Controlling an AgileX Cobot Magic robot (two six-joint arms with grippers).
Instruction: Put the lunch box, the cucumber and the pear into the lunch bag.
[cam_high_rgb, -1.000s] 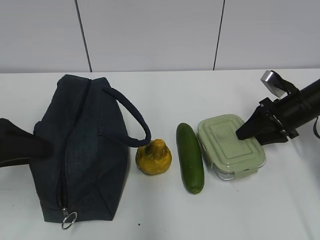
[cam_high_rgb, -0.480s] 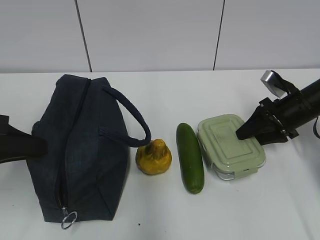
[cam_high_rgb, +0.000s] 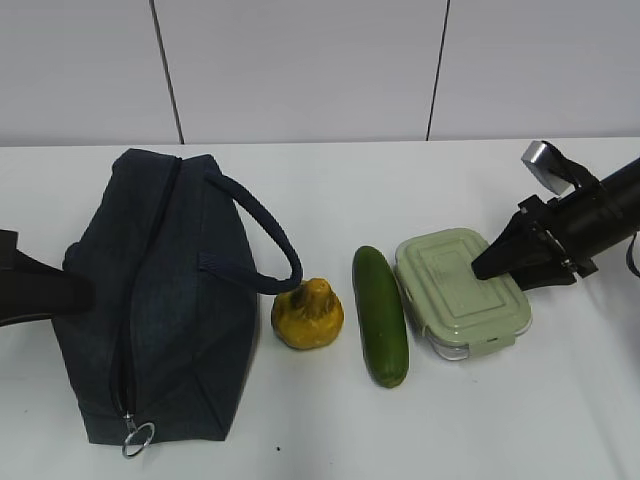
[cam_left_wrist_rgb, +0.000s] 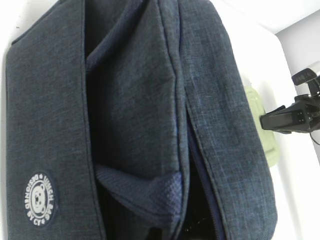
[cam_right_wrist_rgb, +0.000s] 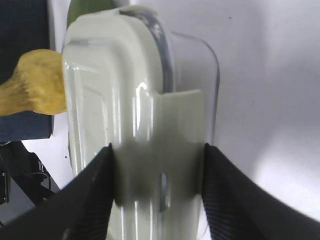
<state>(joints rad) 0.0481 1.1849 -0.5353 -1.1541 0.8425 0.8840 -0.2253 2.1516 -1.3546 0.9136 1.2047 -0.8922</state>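
1. on the white table (cam_high_rgb: 330, 440), at the left side, i see the lunch bag (cam_high_rgb: 160, 300). it lies long from far to near, with the black zipper along its top and the metal ring pull (cam_high_rgb: 138, 438) at the near end. one loop handle (cam_high_rgb: 265, 240) curves out to the right.
2. just right of the bag stands the pear (cam_high_rgb: 308, 314), yellow-orange with brown spots. the handle ends very close to its neck; i cannot tell if they touch.
3. right of the pear lies the cucumber (cam_high_rgb: 380, 315), pointing from far to near, a little apart from the pear.
4. just beside the cucumber, on its right, is the lunch box (cam_high_rgb: 450, 300) with the pale green lid. it sits flat on the table.
5. the right gripper (cam_right_wrist_rgb: 156, 165) comes from the right edge. in the right wrist view its two black fingers (cam_right_wrist_rgb: 97, 200) stand on both sides of the box's right end, pressed against the clip of the lid, so it has hold of the lunch box.
6. the left gripper (cam_high_rgb: 85, 292) comes from the left edge and its tip is at the left side of the bag. its fingers are closed fully. the left wrist view shows mostly navy fabric and a round white logo patch (cam_left_wrist_rgb: 39, 200), with part of the lunch box and the right gripper at the right, so i cannot tell if fabric is pinched between them.
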